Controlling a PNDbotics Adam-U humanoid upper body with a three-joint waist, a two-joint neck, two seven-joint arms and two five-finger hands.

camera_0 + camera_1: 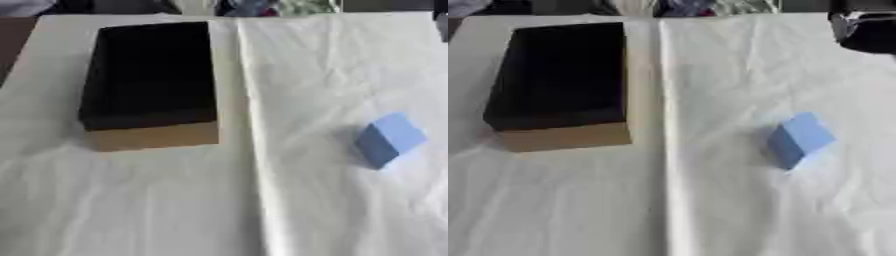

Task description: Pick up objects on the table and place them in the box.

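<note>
blue block point(390, 139), box point(150, 135) well left

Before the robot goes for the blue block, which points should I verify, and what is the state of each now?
1. Blue block lies free on the white cloth, nothing on or against it: ok.
2. Box is open at the top, its dark inside shows nothing in it: ok.
3. Cloth between the block and the box carries no other thing, only a fold: ok.
4. Right arm shows at the upper right corner of the right eye view; whether its hand is open: cannot tell.
5. Left hand ready: cannot tell, it shows in no view.
</note>
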